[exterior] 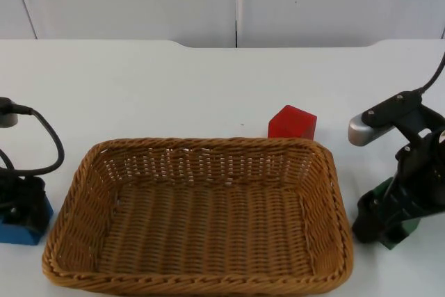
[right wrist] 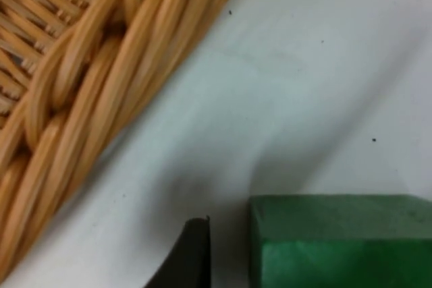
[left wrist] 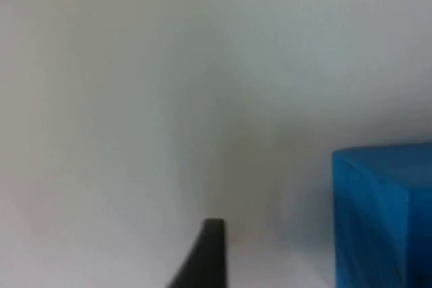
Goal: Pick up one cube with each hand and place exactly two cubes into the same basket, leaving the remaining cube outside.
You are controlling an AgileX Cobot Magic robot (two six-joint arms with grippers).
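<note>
**Both arms down at their cubes**

I see the left gripper (exterior: 24, 206) low at the blue cube (exterior: 26, 224), at nine o'clock of the woven wicker basket (exterior: 201, 279). The right gripper (exterior: 382, 217) sits over the green cube (exterior: 393, 231) at three o'clock. Both grippers' jaws are open. The red cube (exterior: 292, 122) rests on the white bench (exterior: 174, 88) at one o'clock.

Left arm reached in low at the table's left edge, left gripper (exterior: 21, 210) down at the surface, right arm bent downward at the right side, right gripper (exterior: 386, 217) lowered to the table, both pointing down.
</note>
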